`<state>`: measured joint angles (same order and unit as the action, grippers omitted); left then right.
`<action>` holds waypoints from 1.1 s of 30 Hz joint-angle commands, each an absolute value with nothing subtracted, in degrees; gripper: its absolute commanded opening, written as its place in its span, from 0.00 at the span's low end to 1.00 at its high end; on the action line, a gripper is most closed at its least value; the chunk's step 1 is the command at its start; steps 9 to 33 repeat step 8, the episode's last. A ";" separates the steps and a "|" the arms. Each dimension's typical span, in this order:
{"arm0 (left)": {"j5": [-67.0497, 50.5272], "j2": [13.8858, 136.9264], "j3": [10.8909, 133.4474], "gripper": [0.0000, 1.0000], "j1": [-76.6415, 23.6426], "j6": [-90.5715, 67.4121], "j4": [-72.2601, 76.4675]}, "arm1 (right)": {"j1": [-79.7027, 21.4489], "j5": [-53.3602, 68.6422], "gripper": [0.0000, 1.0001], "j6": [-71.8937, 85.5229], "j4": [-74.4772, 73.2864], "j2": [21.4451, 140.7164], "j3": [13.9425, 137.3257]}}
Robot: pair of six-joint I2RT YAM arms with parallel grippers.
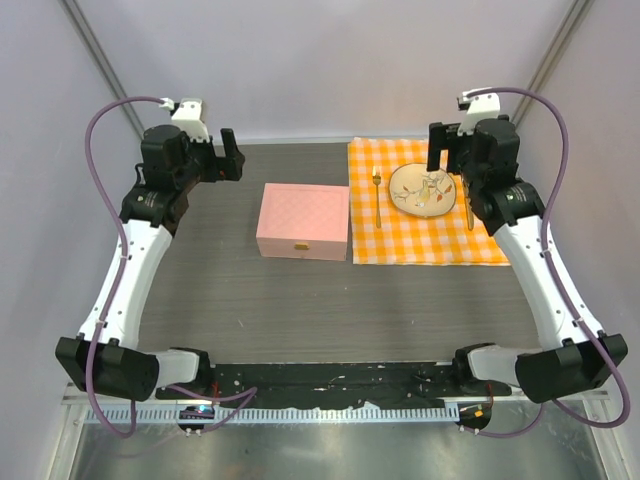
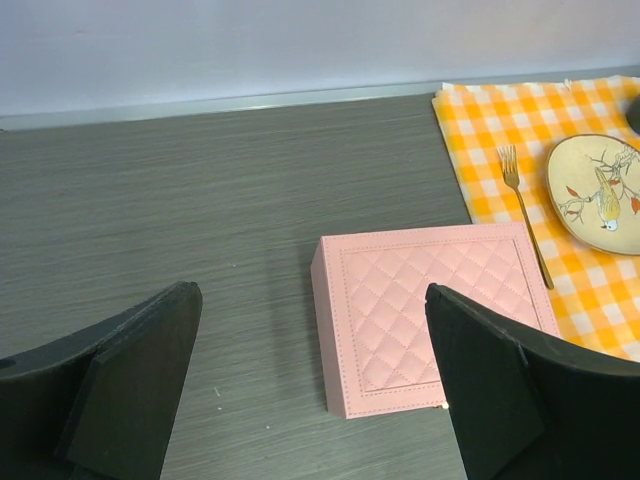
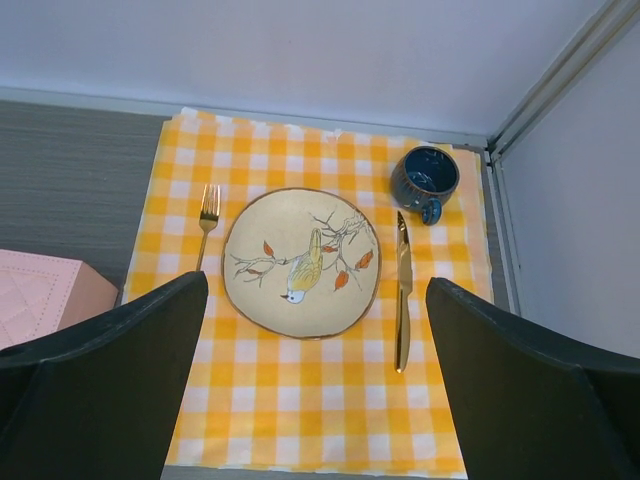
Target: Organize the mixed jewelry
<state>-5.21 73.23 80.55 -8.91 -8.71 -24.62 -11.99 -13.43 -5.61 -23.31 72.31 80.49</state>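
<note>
No piece of the mixed jewelry shows in any view. The pink quilted case (image 1: 303, 222) lies shut on the dark table, also seen in the left wrist view (image 2: 430, 310) and at the edge of the right wrist view (image 3: 40, 290). My left gripper (image 1: 232, 155) hangs open at the back left, above the table just left of the case (image 2: 311, 292), holding nothing. My right gripper (image 1: 437, 147) is open and empty above the bird-painted plate (image 3: 300, 262). A few tiny pale specks (image 2: 216, 391) dot the table left of the case; I cannot tell what they are.
A yellow checked cloth (image 1: 425, 245) covers the back right. On it are the plate (image 1: 421, 189), a gold fork (image 3: 208, 215) to its left, a gold knife (image 3: 402, 295) to its right and a dark blue mug (image 3: 424, 178) near the corner post.
</note>
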 commanded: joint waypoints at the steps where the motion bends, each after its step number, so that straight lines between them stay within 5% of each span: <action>1: -5.80 72.69 83.41 1.00 -8.53 -9.76 -22.85 | -12.04 -14.59 0.97 -4.31 -18.72 69.17 81.21; 33: -5.01 72.60 83.67 1.00 -8.61 -9.67 -22.67 | -12.04 -14.77 0.97 -4.48 -18.72 69.08 81.83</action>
